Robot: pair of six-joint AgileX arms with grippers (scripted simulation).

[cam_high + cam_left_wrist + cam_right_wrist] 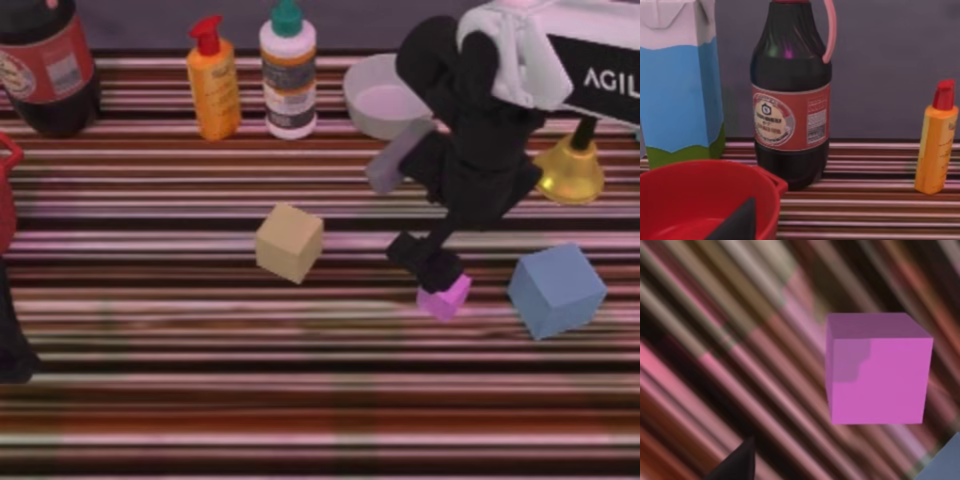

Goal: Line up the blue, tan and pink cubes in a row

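The small pink cube (pixel 447 298) rests on the striped table right of centre, and the large blue cube (pixel 556 290) stands just to its right. Further left, near the middle, sits the tan cube (pixel 289 242), apart from the other two. My right gripper (pixel 431 266) hangs over the pink cube's far-left edge, open and holding nothing. In the right wrist view the pink cube (pixel 877 371) lies ahead of one dark fingertip (pixel 739 464), untouched, with a corner of the blue cube (pixel 945 465) beside it. My left arm (pixel 12 335) is parked at the left edge.
Along the back stand a dark sauce bottle (pixel 45 65), an orange bottle (pixel 214 82), a white teal-capped bottle (pixel 288 72), a pale bowl (pixel 380 100) and a gold bell (pixel 570 170). A red pot (pixel 695 195) and a carton (pixel 680 85) are at far left.
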